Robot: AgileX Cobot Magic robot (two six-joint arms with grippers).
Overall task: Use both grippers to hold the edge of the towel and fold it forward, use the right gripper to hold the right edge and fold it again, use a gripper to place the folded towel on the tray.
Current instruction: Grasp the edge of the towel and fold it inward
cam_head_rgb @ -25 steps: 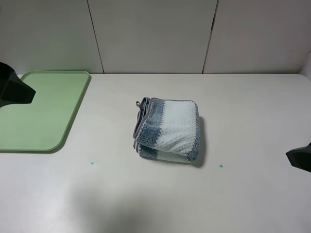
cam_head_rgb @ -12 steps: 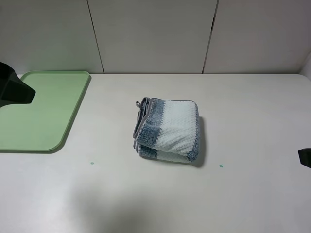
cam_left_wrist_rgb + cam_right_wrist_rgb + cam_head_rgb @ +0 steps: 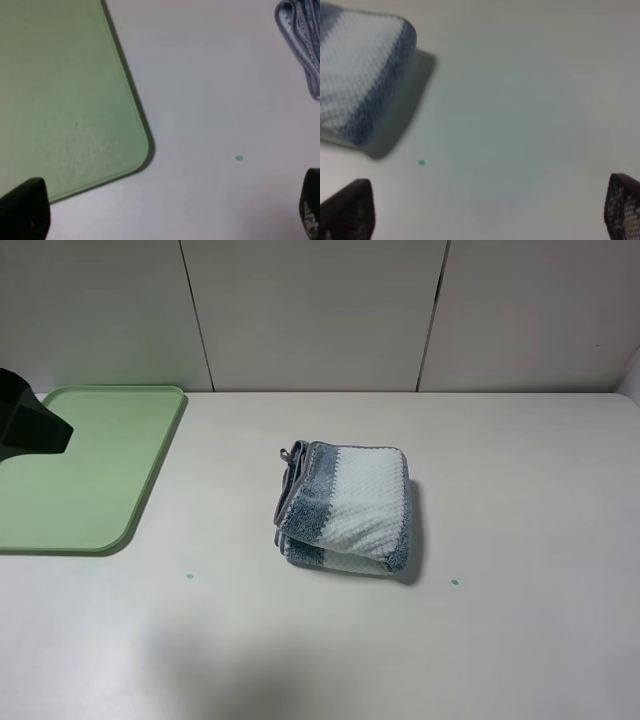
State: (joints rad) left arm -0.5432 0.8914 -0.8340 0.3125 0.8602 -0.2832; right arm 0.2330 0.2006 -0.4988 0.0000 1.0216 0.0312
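Three views. From the high camera we see the folded towel (image 3: 345, 508), blue-grey and white, lying in the middle of the table (image 3: 520, 470), well apart from the green tray (image 3: 90, 470) at the left. A black part of the left arm (image 3: 28, 425) hangs over the tray. In the left wrist view, the left gripper (image 3: 168, 210) is spread wide with nothing between its jaws, above the tray's corner and bare table. The towel's layered edge is also in view, apart from the gripper. In the right wrist view, the right gripper (image 3: 485, 209) is also spread wide and empty. The blurred towel lies near it, close to a teal dot (image 3: 421, 162).
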